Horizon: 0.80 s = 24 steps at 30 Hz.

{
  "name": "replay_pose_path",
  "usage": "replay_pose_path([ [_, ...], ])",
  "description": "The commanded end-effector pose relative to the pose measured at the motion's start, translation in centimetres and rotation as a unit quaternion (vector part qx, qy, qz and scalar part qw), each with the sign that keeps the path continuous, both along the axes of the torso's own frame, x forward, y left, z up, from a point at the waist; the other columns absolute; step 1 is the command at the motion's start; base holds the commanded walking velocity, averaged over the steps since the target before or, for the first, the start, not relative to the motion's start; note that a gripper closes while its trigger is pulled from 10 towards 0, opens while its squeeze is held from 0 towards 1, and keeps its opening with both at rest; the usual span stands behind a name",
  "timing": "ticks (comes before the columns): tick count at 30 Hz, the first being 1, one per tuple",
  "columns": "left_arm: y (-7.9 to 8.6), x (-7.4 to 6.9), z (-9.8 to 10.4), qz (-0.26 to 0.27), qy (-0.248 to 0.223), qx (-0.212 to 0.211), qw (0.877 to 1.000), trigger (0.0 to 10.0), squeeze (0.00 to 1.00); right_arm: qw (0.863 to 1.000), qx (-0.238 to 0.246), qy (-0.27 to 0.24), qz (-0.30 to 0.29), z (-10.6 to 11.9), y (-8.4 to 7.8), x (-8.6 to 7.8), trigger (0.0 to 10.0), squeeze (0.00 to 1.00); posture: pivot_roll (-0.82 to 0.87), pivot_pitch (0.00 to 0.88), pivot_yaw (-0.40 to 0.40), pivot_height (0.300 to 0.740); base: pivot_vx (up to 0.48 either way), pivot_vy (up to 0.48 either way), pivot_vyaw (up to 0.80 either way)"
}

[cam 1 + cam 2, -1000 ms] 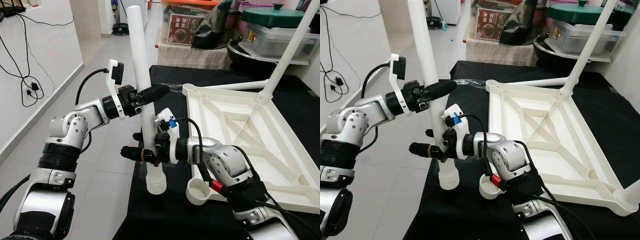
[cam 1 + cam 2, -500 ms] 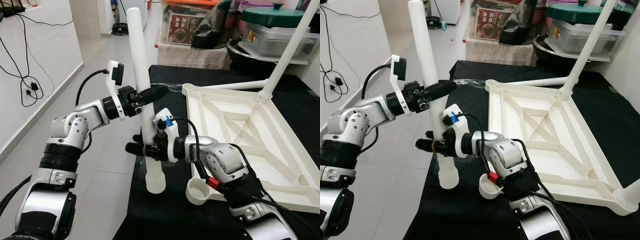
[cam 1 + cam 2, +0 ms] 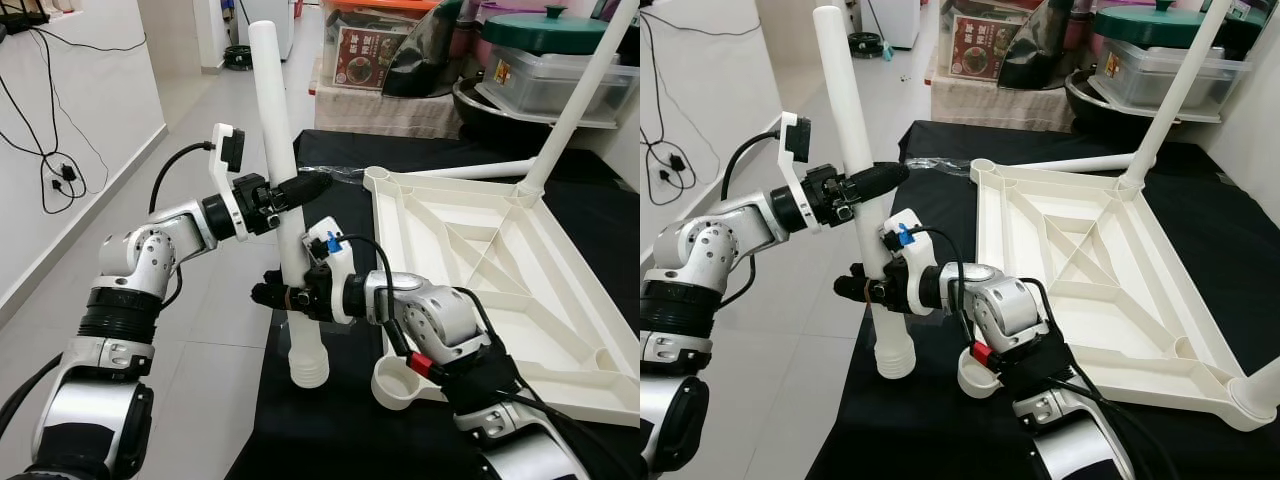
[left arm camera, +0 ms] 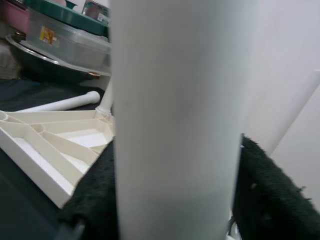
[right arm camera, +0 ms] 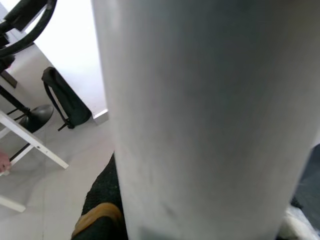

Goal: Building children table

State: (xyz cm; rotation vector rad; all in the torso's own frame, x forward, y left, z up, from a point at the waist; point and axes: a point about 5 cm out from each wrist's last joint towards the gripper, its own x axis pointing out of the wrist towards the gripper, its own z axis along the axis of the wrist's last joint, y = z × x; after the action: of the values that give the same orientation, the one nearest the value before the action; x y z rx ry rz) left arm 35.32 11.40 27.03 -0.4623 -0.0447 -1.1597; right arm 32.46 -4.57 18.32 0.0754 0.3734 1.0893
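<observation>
Leg (image 3: 284,190), a white tube, stands nearly upright at the left edge of a black-draped table (image 3: 330,430), threaded end down. The right gripper (image 3: 283,296) clamps it low; the left gripper (image 3: 296,189) clamps it higher up (both sets of fingers tight on the tube). Beyond, the upturned tabletop (image 3: 480,270) lies with one leg already standing at its far corner.
</observation>
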Motion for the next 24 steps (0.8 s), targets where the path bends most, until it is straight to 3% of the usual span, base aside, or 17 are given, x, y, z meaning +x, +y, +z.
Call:
replay_pose_path([
  [1, -1.4, -0.5, 1.4, -0.038, -0.022, -0.012, 0.999, 10.0, 1.0, 1.0, -0.002, 0.0, 0.008, 0.1, 0.6, -0.2, 0.0, 0.0, 0.05, 0.0, -0.05, 0.74, 0.0, 0.0, 0.0],
  [8, -1.2, -0.5, 1.5, -0.027, -0.039, -0.001, 0.999, 10.0, 1.0, 1.0, 0.003, -0.004, 0.006, 0.2, 0.6, -0.1, 0.0, 0.0, 0.05, 0.0, -0.051, 0.74, 0.0, 0.0, 0.0],
  [9, -1.1, -0.5, 1.5, -0.025, -0.041, 0.003, 0.999, 10.0, 0.0, 1.0, 0.005, -0.007, 0.002, 0.3, 0.5, 0.0, 0.0, 0.0, 0.05, 0.0, -0.05, 0.74, 0.0, 0.0, 0.0],
  [17, -0.6, -0.3, 1.4, 0.006, -0.044, 0.021, 0.999, 10.0, 0.0, 0.999, 0.017, -0.016, -0.032, 0.8, -0.2, 0.8, 0.0, 0.0, 0.06, 0.0, -0.049, 0.74, 0.0, 0.0, 0.0],
  [19, 0.3, -0.3, 1.1, 0.042, -0.045, 0.027, 0.998, 10.0, 0.0, 0.996, 0.027, -0.032, -0.079, 1.6, -1.7, 2.1, 0.0, 0.0, 0.06, 0.0, -0.052, 0.74, 0.0, 0.0, 0.0],
  [24, 1.0, -0.4, 1.0, 0.074, -0.044, 0.031, 0.996, 10.0, 0.0, 0.99, 0.041, -0.043, -0.125, 2.4, -2.9, 3.2, 0.0, 0.0, 0.06, 0.0, -0.052, 0.74, 0.0, 0.0, 0.0],
])
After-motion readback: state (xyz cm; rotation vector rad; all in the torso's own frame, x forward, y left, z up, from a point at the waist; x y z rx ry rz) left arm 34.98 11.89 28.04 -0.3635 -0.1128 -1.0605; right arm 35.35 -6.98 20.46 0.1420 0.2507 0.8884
